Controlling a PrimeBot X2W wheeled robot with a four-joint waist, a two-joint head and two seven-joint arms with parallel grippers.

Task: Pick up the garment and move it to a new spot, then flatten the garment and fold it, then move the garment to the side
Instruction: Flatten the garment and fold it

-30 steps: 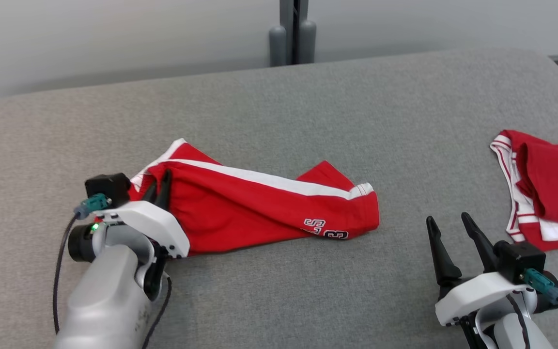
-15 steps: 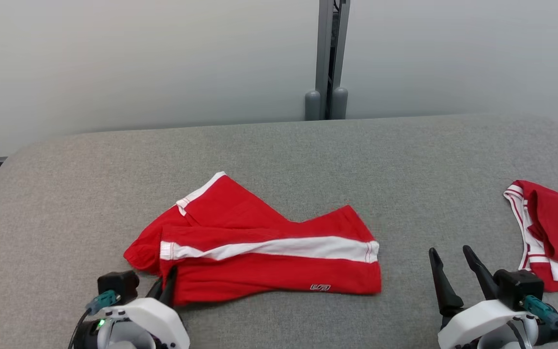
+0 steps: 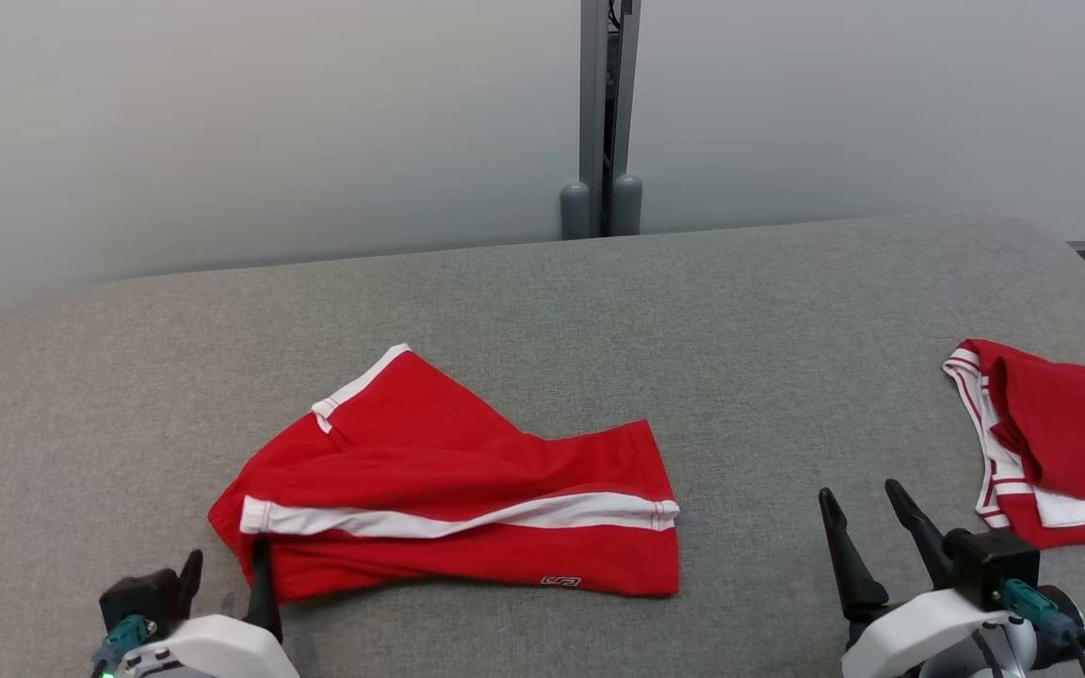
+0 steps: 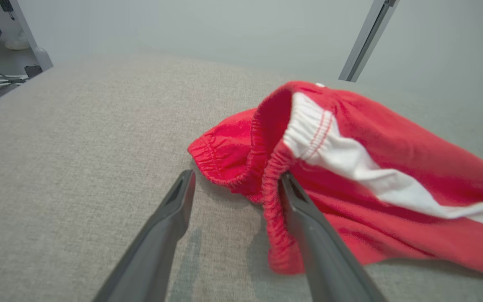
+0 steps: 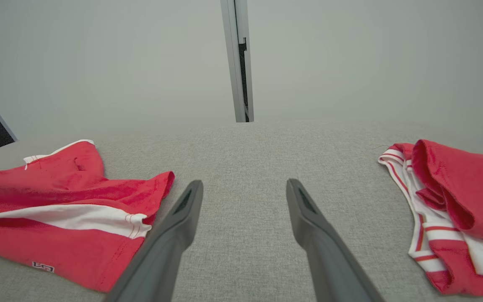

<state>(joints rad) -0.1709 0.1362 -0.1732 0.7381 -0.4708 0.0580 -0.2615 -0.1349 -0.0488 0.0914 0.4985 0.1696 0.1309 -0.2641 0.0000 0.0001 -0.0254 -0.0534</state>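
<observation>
- Red shorts point(image 3: 467, 490) with a white stripe point(image 3: 467, 516) lie on a grey padded surface point(image 3: 542, 320), left of centre and close in front of the robot. They are rumpled, with one layer lapped loosely over another.
- The left gripper point(image 3: 225, 579) sits low at the shorts' left end, its jaws wide apart and holding nothing. In the left wrist view, its right-hand finger touches the gathered waistband point(image 4: 273, 180), which stands up in a soft fold against it.
- The right gripper point(image 3: 861, 513) hovers to the right of the shorts, well apart from them. Its jaws are also wide and empty.
- A second garment point(image 3: 1060, 443), red with white trim, lies folded at the far right, near the right gripper.
- Judging from the layout, the shorts have been set down, and flattening and folding are not yet done.
- Risk: the elastic waistband may catch on the left finger if that arm pulls away, dragging the shorts and bunching them further.
- Risk: the lapped layers may be pressed in as creases if smoothing starts before the cloth is spread, leaving a lopsided fold.
- Risk: a pinch may take only the top layer, so the cloth slides apart when lifted.
- Risk: the right gripper may close on the second garment by mistake, as both are red and close to it.
</observation>
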